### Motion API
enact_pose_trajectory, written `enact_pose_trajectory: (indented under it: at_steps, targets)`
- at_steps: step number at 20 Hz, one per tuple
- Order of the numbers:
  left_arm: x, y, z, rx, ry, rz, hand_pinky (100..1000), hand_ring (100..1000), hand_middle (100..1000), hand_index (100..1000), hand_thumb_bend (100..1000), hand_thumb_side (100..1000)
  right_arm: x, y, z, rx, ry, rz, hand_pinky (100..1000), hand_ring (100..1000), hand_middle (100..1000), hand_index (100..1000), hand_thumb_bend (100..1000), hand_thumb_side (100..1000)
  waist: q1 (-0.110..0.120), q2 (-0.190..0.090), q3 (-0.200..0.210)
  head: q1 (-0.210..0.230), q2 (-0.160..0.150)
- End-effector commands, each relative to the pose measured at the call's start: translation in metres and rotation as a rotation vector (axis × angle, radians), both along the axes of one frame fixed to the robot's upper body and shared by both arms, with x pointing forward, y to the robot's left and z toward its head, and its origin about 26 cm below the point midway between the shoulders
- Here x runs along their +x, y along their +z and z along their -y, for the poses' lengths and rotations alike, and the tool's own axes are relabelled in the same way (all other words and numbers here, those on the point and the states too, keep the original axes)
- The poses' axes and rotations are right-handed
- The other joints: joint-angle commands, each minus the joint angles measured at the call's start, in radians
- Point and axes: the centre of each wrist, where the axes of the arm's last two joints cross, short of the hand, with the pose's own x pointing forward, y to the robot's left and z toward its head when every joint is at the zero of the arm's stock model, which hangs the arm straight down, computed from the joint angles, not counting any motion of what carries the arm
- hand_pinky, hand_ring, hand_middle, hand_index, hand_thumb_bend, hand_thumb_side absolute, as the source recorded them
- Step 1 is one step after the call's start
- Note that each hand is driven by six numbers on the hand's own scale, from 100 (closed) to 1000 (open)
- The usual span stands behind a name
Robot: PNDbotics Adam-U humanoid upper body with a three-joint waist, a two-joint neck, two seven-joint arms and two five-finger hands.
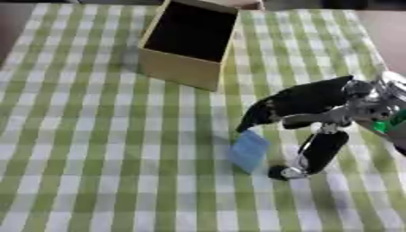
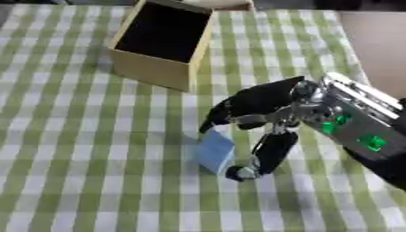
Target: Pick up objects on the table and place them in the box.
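Nearest: thumb tip above the checked cloth of the desk [image 1: 95, 172], just in front and right of a small blue block [image 1: 249, 151]. Right hand [image 2: 262, 106] spread over that block, fingers [image 1: 258, 115] arched above its far top corner, thumb low on the near side, block sitting in the gap between. Not yet clamped; contact at the fingertips cannot be told. Block standing tilted on the cloth, not lifted. Best to close fingers and thumb squarely on opposite faces before raising, to avoid tipping it over. Farther, ahead and left of the hand, well apart: open tan box [image 1: 184, 68], dark inside, contents not visible. Left hand in neither view.
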Motion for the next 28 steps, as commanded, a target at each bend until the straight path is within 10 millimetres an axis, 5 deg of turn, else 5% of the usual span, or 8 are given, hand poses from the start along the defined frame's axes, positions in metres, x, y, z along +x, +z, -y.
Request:
enact_pose_trajectory:
  at_steps: [1, 12, 17, 22, 28]
  targets:
    - [-0.001, 0.008, 0.001, 0.006, -0.015, 0.027, 623, 605, 600, 677, 229, 640, 0.006, 0.004, 0.003, -0.015, -0.014, 0.027, 893, 977, 890, 963, 330, 523, 0.004, -0.011, 0.003, -0.005, -0.012]
    - [0.0, 0.009, 0.004, 0.006, -0.026, 0.027, 623, 604, 600, 677, 222, 647, 0.022, -0.006, 0.006, 0.012, -0.057, 0.038, 878, 960, 863, 942, 311, 516, 0.007, 0.006, 0.013, -0.014, -0.026]
    - [0.0, 0.009, 0.003, 0.006, -0.026, 0.027, 623, 604, 599, 677, 219, 649, 0.024, -0.008, 0.005, 0.033, -0.046, 0.035, 860, 920, 712, 846, 273, 531, 0.007, 0.01, 0.014, -0.013, -0.023]
    - [0.0, 0.009, 0.004, 0.01, -0.028, 0.024, 623, 604, 600, 677, 218, 651, 0.023, -0.006, 0.005, 0.099, -0.037, 0.065, 831, 844, 499, 627, 248, 536, 0.007, 0.008, 0.012, -0.01, -0.022]
    - [0.0, 0.009, 0.003, 0.018, -0.029, 0.019, 624, 604, 600, 677, 218, 654, 0.023, -0.004, 0.01, 0.197, -0.089, 0.125, 811, 790, 441, 552, 193, 548, 0.006, 0.005, 0.009, -0.008, -0.023]
